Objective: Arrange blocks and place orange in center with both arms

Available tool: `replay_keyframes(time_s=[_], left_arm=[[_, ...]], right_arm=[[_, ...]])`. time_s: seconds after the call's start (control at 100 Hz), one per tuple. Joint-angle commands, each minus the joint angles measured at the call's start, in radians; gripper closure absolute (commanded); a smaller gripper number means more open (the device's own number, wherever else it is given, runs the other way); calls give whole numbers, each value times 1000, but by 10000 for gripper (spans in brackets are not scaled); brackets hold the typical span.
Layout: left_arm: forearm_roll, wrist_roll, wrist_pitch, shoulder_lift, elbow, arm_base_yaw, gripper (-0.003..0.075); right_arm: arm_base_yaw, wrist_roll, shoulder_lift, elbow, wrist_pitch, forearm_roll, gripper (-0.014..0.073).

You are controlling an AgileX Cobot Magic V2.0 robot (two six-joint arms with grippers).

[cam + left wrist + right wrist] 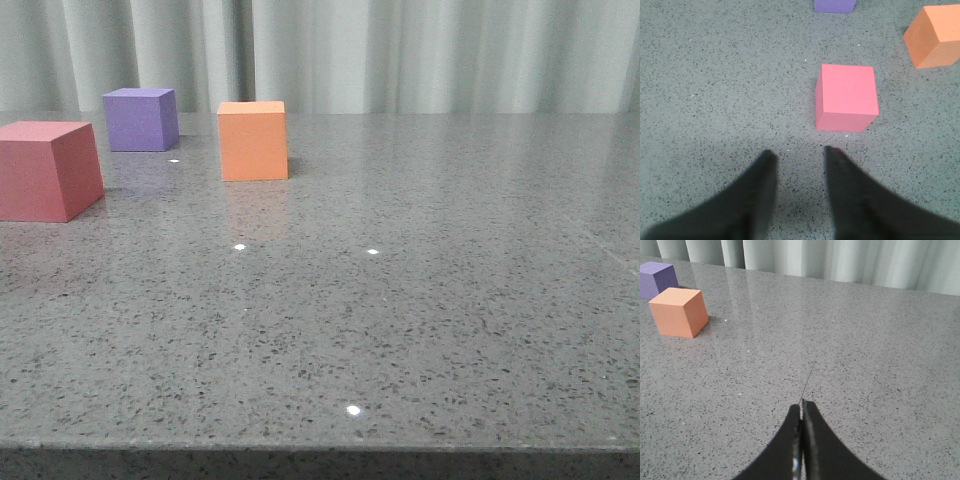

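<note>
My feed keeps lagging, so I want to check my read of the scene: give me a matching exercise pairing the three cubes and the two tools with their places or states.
Column one:
1. purple cube
2. orange cube
3. pinkish-red cube
4. left tool
5. right tool

Column two:
A. shut, holding nothing
B. open, just short of a cube
C. at the front view's left edge
D. farthest back, near the curtain
E. rightmost of the cubes

Pairs: 1-D, 2-E, 3-C, 4-B, 5-A

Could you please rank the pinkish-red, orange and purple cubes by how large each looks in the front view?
1. pinkish-red cube, cut off by the left edge
2. orange cube
3. purple cube

This order follows nearness to the camera, so it does not settle true size; in the left wrist view the pinkish-red and orange cubes look alike.
</note>
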Motion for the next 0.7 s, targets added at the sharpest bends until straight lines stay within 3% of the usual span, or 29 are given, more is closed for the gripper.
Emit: replay_keyframes(time_s=[0.0,0.06,0.13,0.41,0.69], left_arm=[[-14,1,-59,-6,-35,-3,227],[-14,1,-66,-4,-35,-3,104],[-14,1,-66,-3,-35,-3,28],[-120,1,-122,33,-38,-28,57],[-136,-18,-258,213,-144,-260,60]], right_arm=[[-6,-2,2,-25,-79,-23,704],[-6,-2,2,-25,-79,-23,704],[-6,-2,2,-25,-79,-23,704],[-6,-2,2,-25,-80,-23,704],[-6,-2,2,-25,-80,-23,704]])
